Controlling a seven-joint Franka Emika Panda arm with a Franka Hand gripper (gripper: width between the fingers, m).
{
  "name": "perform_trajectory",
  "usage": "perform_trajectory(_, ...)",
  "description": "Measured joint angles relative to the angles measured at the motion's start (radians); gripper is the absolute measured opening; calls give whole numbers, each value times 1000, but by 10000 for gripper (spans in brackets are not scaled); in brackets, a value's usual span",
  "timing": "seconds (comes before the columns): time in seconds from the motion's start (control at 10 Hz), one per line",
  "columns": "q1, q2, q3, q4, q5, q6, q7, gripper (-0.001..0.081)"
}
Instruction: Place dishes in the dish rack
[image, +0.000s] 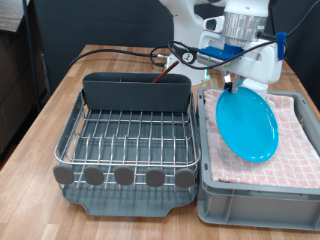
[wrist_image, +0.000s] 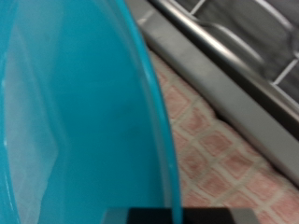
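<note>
Plate, light blue, hangs tilted on edge over the pink checked cloth in the grey crate, the hand pinching its upper rim. Judgement: lift well clear of the crate wall before crossing, keeping the grip firm. Dish rack beside it stands unfilled; spoon in the back compartment.

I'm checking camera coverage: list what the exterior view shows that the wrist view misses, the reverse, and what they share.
Only the exterior view shows the whole dish rack, its tall back compartment with a reddish-brown spoon handle sticking out, the wooden table, the arm, and the claw at the plate's upper edge.

Only the wrist view shows the cloth's checks up close and a dark strip along the picture's edge.

Both show the light-blue plate, tilted over the pink checked cloth in the grey crate.
</note>
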Motion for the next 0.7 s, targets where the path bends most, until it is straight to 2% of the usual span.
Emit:
perform_trajectory(0.2,0,-45,5,36,-18,-153,-5,18)
perform_trajectory(0.4,0,-70,8,75,-27,-245,-27,18)
perform_trajectory(0.6,0,-85,-4,77,-26,-171,-115,18)
perform_trajectory(0.7,9,-91,-18,77,-5,-181,-245,18)
